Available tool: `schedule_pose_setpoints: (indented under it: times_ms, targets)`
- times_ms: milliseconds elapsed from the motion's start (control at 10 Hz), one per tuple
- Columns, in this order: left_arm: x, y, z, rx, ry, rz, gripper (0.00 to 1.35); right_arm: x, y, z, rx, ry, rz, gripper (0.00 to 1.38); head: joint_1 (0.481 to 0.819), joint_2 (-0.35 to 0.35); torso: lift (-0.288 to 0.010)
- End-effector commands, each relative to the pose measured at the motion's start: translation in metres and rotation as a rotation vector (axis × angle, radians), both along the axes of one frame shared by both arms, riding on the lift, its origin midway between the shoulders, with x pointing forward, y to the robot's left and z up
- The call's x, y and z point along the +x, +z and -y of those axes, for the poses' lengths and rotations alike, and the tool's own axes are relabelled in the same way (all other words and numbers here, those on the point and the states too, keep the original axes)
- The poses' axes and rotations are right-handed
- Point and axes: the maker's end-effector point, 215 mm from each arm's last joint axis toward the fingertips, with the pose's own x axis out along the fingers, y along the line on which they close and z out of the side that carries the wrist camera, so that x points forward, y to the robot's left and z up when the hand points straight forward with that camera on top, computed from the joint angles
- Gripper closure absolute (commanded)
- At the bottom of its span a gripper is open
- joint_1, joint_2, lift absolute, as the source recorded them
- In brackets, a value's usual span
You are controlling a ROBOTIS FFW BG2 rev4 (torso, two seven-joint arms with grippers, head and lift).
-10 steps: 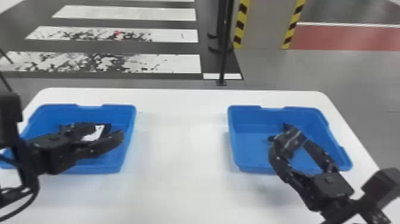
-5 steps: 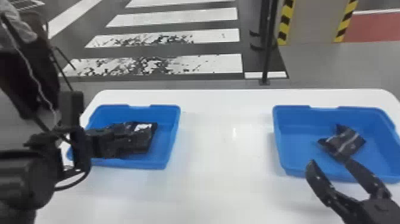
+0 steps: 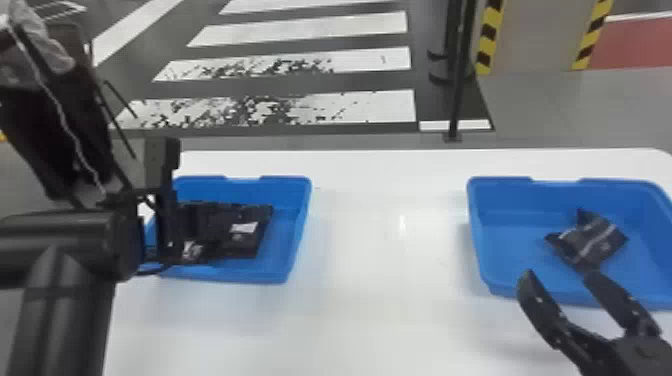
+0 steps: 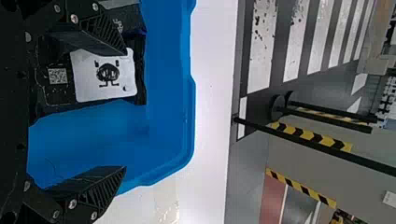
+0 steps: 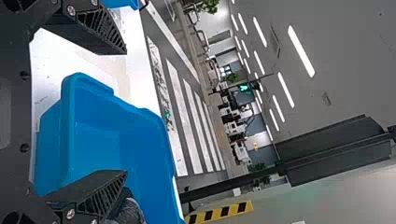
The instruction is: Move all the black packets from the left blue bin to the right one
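Observation:
Over the left side of the left blue bin (image 3: 300, 220) is my left gripper (image 3: 167, 225). Black packets (image 3: 255, 237), some with white labels, lie in that bin. The left wrist view has the left gripper (image 4: 125, 109) open, one finger above a white-labelled black packet (image 4: 60, 88), the other over bare blue bin floor. One black packet with pale stripes (image 3: 595, 237) rests in the right blue bin (image 3: 475, 225). At that bin's near edge my right gripper (image 3: 560, 277) stands open, one fingertip close to the packet; in its wrist view the gripper (image 5: 126, 112) is open too.
Both bins stand on a white table (image 3: 390, 240), with a wide stretch of tabletop between them. Beyond the far edge stands a thin black pole (image 3: 456, 75). Dark equipment with a cable (image 3: 55, 125) is at the upper left.
The head view has turned left, shifting the bins rightward in it. My right gripper has drawn back from the packet toward the near edge. Relative to the left bin, my left gripper has moved left.

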Motion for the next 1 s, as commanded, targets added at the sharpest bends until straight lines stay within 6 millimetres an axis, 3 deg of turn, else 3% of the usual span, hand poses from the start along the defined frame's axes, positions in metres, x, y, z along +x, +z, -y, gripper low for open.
schedule_pose_setpoints:
  times_ms: [0, 300, 500, 900]
  targets:
    - [0.01, -0.015, 0.001, 0.002, 0.001, -0.047, 0.21, 0.0, 0.0, -0.002, 0.01, 0.002, -0.001, 0.12, 0.695, 0.174, -0.185]
    - [0.019, -0.036, 0.013, 0.005, -0.024, -0.119, 0.21, -0.001, -0.005, -0.006, 0.025, 0.009, -0.01, 0.12, 0.695, 0.168, -0.185]
    - [0.011, -0.048, -0.002, 0.074, 0.007, -0.17, 0.22, -0.002, -0.007, -0.007, 0.035, 0.014, -0.015, 0.12, 0.695, 0.167, -0.185]
    - [0.003, -0.041, -0.021, 0.13, 0.055, -0.195, 0.23, -0.001, -0.011, -0.009, 0.047, 0.019, -0.02, 0.12, 0.695, 0.199, -0.185]
